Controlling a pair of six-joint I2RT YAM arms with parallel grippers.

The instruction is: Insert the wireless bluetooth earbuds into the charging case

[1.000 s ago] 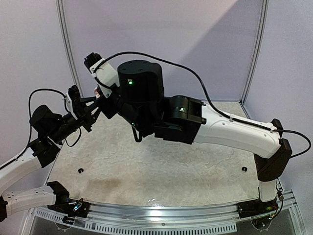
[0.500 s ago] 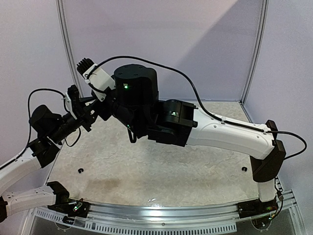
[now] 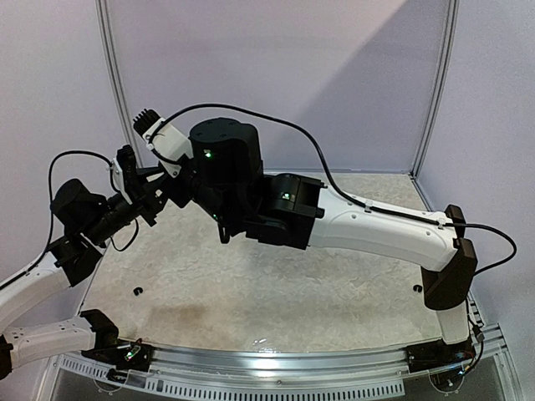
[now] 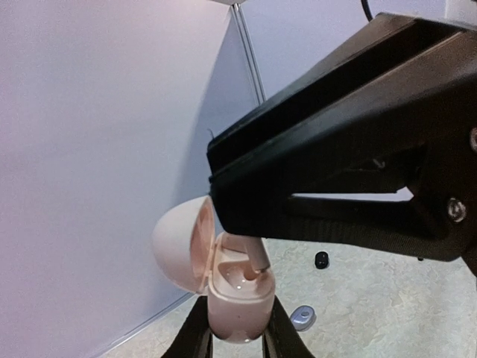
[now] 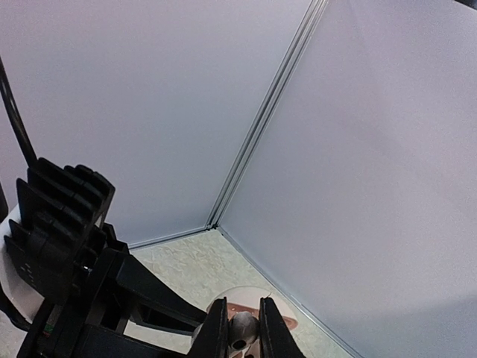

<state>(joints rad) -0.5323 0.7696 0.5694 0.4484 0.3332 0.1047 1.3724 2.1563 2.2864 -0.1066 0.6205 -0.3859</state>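
Note:
In the left wrist view my left gripper (image 4: pixel 236 332) is shut on the base of a pink charging case (image 4: pixel 237 302), held upright above the table with its lid (image 4: pixel 179 242) swung open to the left. My right gripper (image 5: pixel 244 328) is shut on a silvery-grey earbud (image 5: pixel 242 334). The earbud's stem (image 4: pixel 258 261) points down into the case's right well, its tip at the rim of the socket. In the top view both grippers meet at the far left, left gripper (image 3: pixel 150 200) and right gripper (image 3: pixel 175 189), and the case is hidden between them.
A small silvery-grey bud (image 4: pixel 302 318) and a small black item (image 4: pixel 321 260) lie on the pale table (image 3: pixel 276 284) below the case. Two small black dots (image 3: pixel 137 291) (image 3: pixel 417 288) sit near the table's sides. Booth walls close in at the back left corner (image 5: pixel 261 134).
The right arm has swung left and a little lower, bringing its gripper closer over the left gripper. The left arm has stayed in place, still holding the case.

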